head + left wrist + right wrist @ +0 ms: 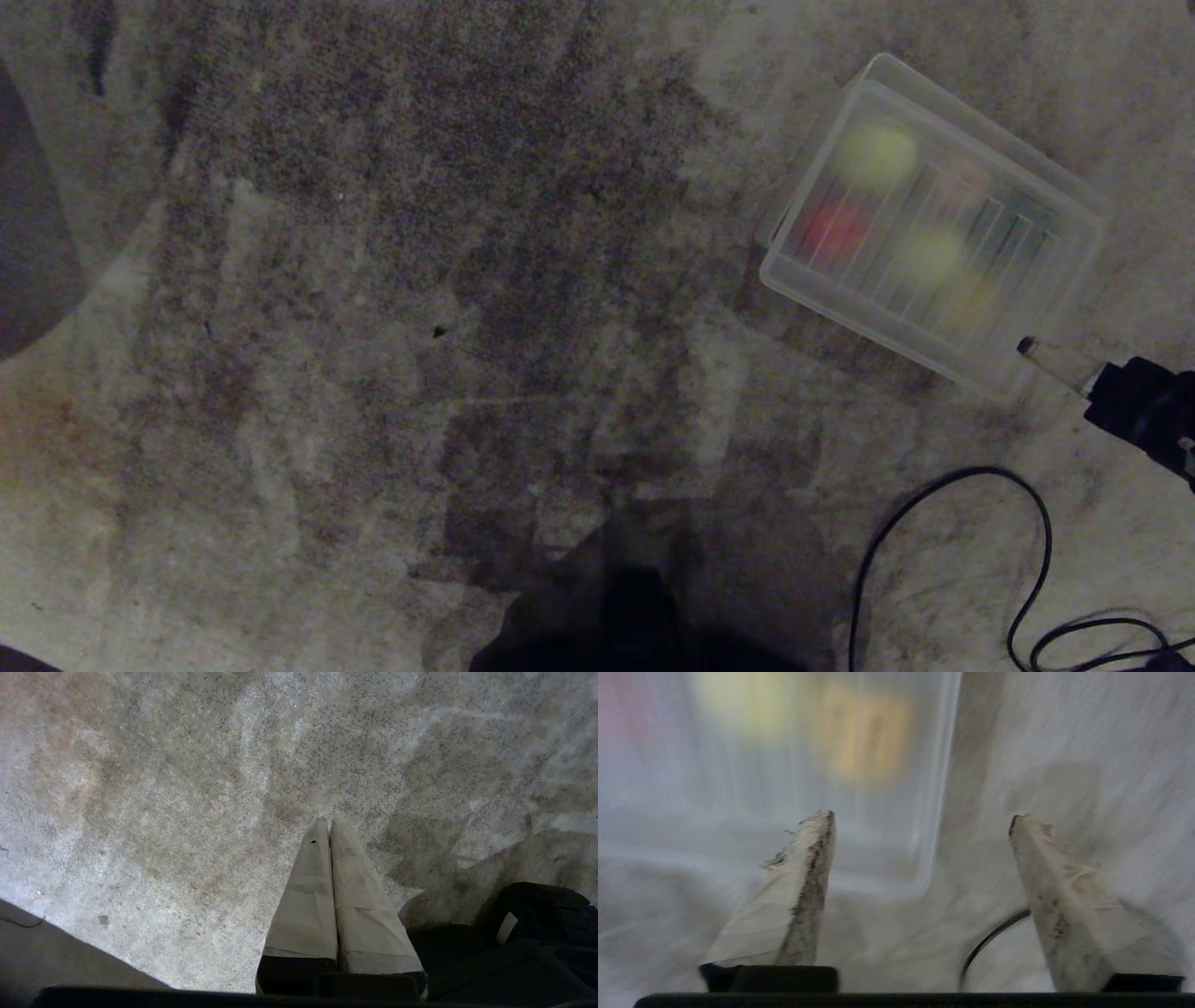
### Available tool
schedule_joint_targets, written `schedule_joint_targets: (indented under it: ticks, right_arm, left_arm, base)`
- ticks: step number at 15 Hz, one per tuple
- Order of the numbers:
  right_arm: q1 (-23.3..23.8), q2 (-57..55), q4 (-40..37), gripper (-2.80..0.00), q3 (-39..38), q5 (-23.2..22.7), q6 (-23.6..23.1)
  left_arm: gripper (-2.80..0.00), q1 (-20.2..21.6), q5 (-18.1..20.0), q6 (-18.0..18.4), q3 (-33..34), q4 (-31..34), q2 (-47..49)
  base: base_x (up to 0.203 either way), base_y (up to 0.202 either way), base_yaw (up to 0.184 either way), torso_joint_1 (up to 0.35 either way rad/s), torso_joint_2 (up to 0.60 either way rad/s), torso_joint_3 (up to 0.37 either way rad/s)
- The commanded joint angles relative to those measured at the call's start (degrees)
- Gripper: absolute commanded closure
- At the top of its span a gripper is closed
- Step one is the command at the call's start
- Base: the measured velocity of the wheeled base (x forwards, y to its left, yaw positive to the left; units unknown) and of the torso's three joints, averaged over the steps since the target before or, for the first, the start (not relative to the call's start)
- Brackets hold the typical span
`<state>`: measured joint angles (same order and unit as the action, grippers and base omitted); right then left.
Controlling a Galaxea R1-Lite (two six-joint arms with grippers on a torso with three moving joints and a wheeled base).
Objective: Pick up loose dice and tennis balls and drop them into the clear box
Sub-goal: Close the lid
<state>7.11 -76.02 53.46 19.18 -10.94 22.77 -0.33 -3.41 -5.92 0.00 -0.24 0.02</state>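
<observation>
Grey, mottled, dark-stained carpet floor [373, 280] across the whole scene. Thin black cable [943, 523] looped on it at lower right. Flat ribbed translucent plastic lid [943, 243] at upper right.

Indoor room, carpeted; looks like home or office floor, exact kind not clear. Grey-beige short-pile carpet [373, 280] fills whole head view, mottled with darker worn or stained patches. Same carpet under both wrist views. Clear box [934, 224] of plastic sits directly on carpet, coloured toys blurred inside under ribbed lid. Loose black cable [1027, 523] snakes across pile nearby. Dim lighting, heavy shadows. No furniture or walls in view.
</observation>
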Motion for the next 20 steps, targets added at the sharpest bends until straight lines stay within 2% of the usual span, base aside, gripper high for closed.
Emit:
schedule_joint_targets:
  ticks: [1,4,7,8,11,15,20]
  right_arm:
    - [-0.08,6.37,-1.39,0.0,-1.86,-3.67,2.69]
    - [-0.48,10.14,-12.41,0.0,-1.39,-6.68,2.54]
    - [-1.26,8.95,-24.22,0.0,-0.45,-6.6,-2.88]
    - [-1.3,7.76,-25.89,0.0,0.69,-6.61,-2.98]
    - [-4.11,3.1,-26.75,0.0,4.14,-6.7,3.59]
    - [-4.86,-3.97,-26.16,0.0,9.69,-6.09,4.9]
    - [-4.56,-7.37,-23.7,0.0,12.46,-6.11,7.06]
  left_arm:
    - [0.0,-0.02,-0.01,-0.13,0.09,-0.02,0.06]
    - [0.0,-0.02,-0.01,-0.05,0.09,-0.02,0.06]
    - [0.0,-0.02,-0.01,-0.05,0.09,-0.02,0.06]
    - [0.0,-0.02,-0.03,-0.07,0.09,-0.02,0.06]
    - [0.0,-0.02,-0.01,-0.05,0.09,-0.02,0.06]
    - [0.0,-0.02,-0.01,-0.13,0.09,-0.02,0.06]
    - [0.0,-0.02,-0.01,-0.13,0.09,-0.02,0.06]
  base:
    - [0.0,0.0,0.0,0.0,0.0,0.0]
    - [0.0,0.0,0.0,0.0,0.0,0.0]
    - [0.0,0.0,0.0,0.0,0.0,0.0]
    - [0.0,0.0,0.0,0.0,0.0,0.0]
    - [0.0,0.0,0.0,0.0,0.0,0.0]
    - [0.0,0.0,0.0,0.0,0.0,0.0]
    - [0.0,0.0,0.0,0.0,0.0,0.0]
